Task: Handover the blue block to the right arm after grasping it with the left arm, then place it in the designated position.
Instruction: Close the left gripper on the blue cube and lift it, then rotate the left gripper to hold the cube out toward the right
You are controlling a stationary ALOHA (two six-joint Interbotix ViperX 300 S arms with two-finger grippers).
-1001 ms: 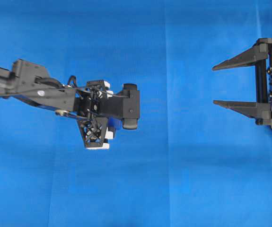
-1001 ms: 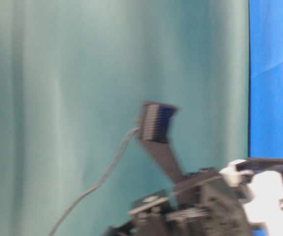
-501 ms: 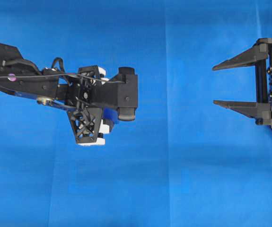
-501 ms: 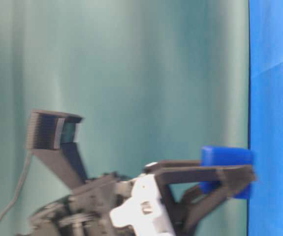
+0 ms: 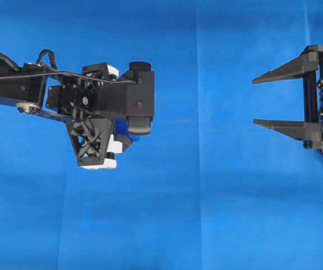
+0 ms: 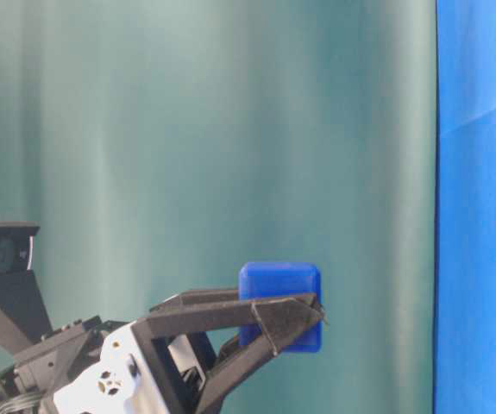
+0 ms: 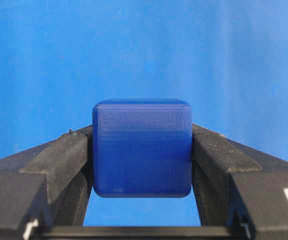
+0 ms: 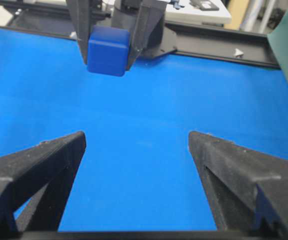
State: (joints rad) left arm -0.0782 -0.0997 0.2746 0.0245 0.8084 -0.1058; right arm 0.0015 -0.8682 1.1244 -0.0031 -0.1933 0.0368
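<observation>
The blue block [image 7: 141,147] is a small dark-blue cube with rounded edges, clamped by its two side faces between the black fingers of my left gripper [image 7: 141,132]. In the table-level view the blue block [image 6: 280,285] hangs clear of the blue table cover [image 6: 480,259], held at the tips of the left gripper [image 6: 315,316]. From overhead the left gripper's body [image 5: 102,112] hides nearly all of it. My right gripper [image 5: 254,102] stands wide open and empty at the right edge. In its own view the block [image 8: 107,50] is straight ahead, far beyond the right gripper [image 8: 136,137].
The blue cover [image 5: 206,197] spans the whole table between the two arms. A black frame rail [image 8: 219,47] runs along the far edge behind the left arm. A teal backdrop [image 6: 187,129] fills the table-level view.
The left arm has lifted the block off the cover and shifted left and up in the overhead view. Its grip is unchanged. The right gripper has not moved.
</observation>
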